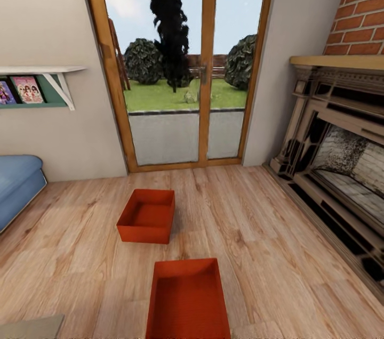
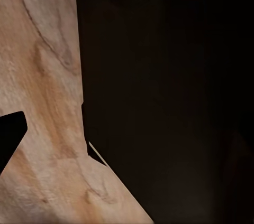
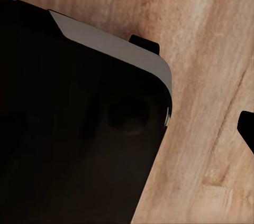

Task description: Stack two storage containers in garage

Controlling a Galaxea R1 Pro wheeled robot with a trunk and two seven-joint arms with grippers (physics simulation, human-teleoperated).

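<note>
- Your left gripper: the left wrist view gives you one dark fingertip (image 2: 10, 137) at the frame's edge over the wood-plank floor (image 2: 47, 102), beside a large black body (image 2: 169, 97); you cannot tell how far the jaws stand apart or whether they hold anything
- Your right gripper: one dark fingertip (image 3: 246, 127) shows over the same planks, next to a black, grey-edged robot body (image 3: 79, 129); the jaw state cannot be told here either
- The nearer storage container (image 1: 188, 296) lies open-topped on the floor just ahead of you, low in the head view
- The farther storage container (image 1: 147, 216) sits beyond it, slightly to your left, apart from the first
- Behind them stand the wood-framed glass doors (image 1: 205, 62); a blue sofa (image 1: 16, 184) is on your left, a fireplace (image 1: 341, 168) on your right
</note>
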